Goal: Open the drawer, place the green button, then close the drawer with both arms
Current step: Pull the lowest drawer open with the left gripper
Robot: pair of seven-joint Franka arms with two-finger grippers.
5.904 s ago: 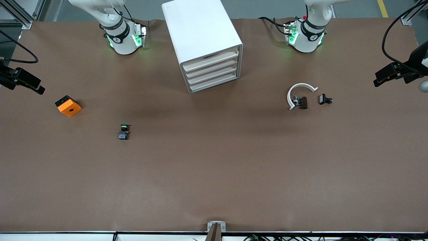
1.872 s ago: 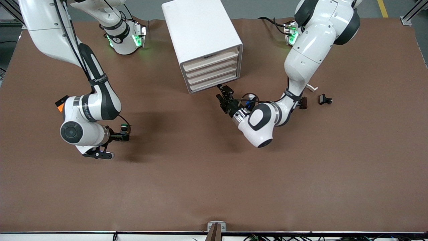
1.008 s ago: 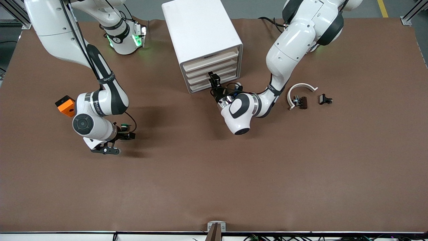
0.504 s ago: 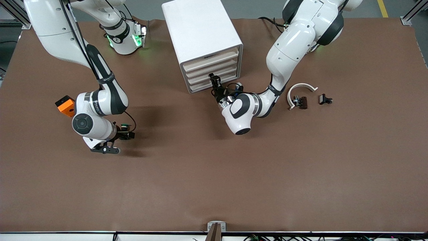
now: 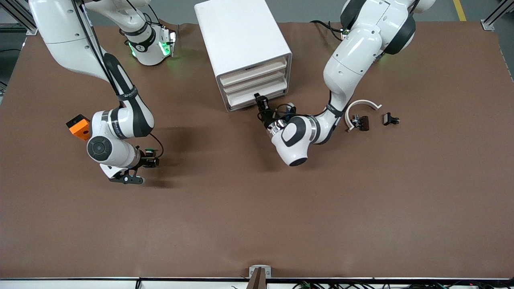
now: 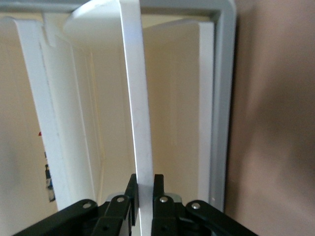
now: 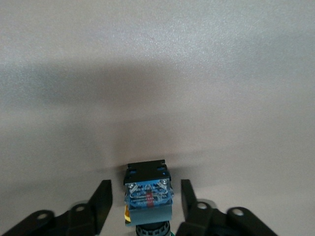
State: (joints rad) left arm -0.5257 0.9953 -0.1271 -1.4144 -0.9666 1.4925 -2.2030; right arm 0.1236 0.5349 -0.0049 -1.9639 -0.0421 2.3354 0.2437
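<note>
Left gripper [image 6: 144,189] pinches the drawer [image 6: 138,108] front; right gripper [image 7: 142,201], fingers parted, straddles the button [image 7: 146,194].

Brown table [image 5: 257,208] — grey floor [image 5: 305,10].

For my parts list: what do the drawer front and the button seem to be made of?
The cream slatted drawer front, pinched by the left gripper, looks like smooth, matte, thin moulded plastic. The small green-capped button, between the right gripper's open jaws, looks like hard plastic; its blue body has moulded ribs.
</note>
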